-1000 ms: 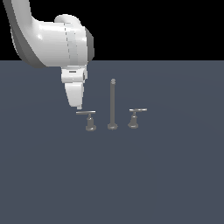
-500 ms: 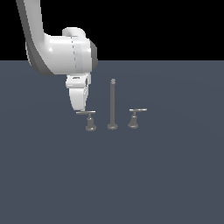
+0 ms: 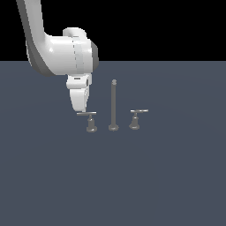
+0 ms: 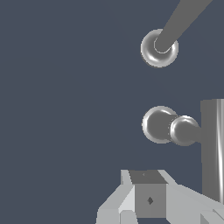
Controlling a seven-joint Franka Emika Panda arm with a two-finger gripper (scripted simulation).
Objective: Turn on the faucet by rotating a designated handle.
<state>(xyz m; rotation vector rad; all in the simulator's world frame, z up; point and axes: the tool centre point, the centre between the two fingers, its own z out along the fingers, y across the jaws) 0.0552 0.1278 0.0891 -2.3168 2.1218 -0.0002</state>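
The faucet stands mid-floor: a tall thin spout rod (image 3: 114, 105) with a round foot, and a lever handle on each side. The designated handle (image 3: 90, 121) is on the exterior view's left, a flared post with a thin dull-grey bar (image 3: 86, 114). The other handle (image 3: 137, 118) has a shorter, paler bar. My gripper (image 3: 81, 108) hangs just above the outer end of the designated bar, its fingers together and holding nothing. The wrist view shows the fingertips (image 4: 148, 197), the handle post (image 4: 159, 124), its bar (image 4: 212, 148) and the spout foot (image 4: 159, 48).
The faucet sits on a plain dark grey-blue floor (image 3: 167, 176). The white arm (image 3: 62, 55) rises to the exterior view's upper left.
The arm has moved toward the exterior view's right and down, bringing the fingertips close over the left end of the designated bar. The faucet parts have not moved.
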